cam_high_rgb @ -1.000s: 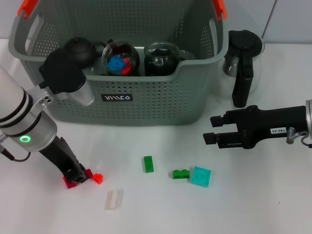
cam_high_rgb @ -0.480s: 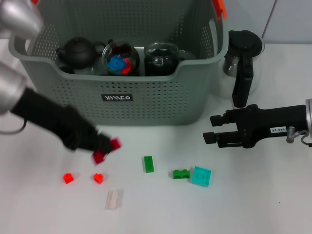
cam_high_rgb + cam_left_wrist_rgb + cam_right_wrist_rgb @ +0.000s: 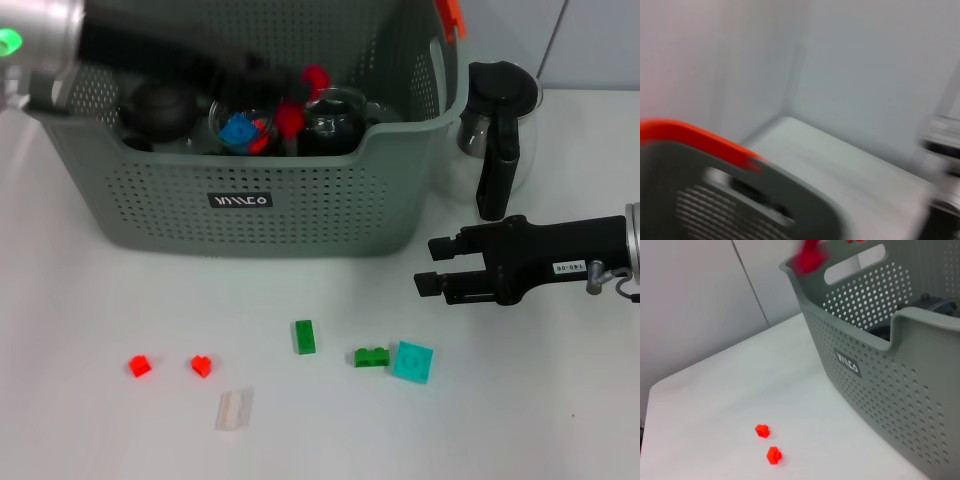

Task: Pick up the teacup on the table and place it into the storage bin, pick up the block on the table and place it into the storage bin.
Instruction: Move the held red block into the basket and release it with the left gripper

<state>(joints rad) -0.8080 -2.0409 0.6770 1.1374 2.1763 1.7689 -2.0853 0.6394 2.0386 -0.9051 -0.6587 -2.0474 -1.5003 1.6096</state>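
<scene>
The grey storage bin point(image 3: 300, 200) stands at the back of the white table point(image 3: 90, 300); its wall also fills the right wrist view point(image 3: 880, 370). My left arm reaches across the bin, and the left gripper point(image 3: 302, 97) hovers over its inside, holding something red between its fingertips. One glass teacup point(image 3: 247, 128) with blue and red pieces and a darker one point(image 3: 331, 120) sit inside. Loose blocks lie in front: two red point(image 3: 139, 365) point(image 3: 201, 365), a clear one point(image 3: 233, 409), two green point(image 3: 304, 337) point(image 3: 371, 356) and a teal one point(image 3: 412, 361). My right gripper point(image 3: 426, 267) hangs open and idle right of them.
A black teapot point(image 3: 160, 105) sits in the bin's left part. A glass coffee pot point(image 3: 498, 130) with a black handle stands right of the bin, just behind my right arm. An orange handle clip point(image 3: 690, 134) shows in the left wrist view.
My left arm rose from the red blocks at the front left and swung up and right over the bin. Two red blocks lie uncovered on the table. The right arm barely moved.
</scene>
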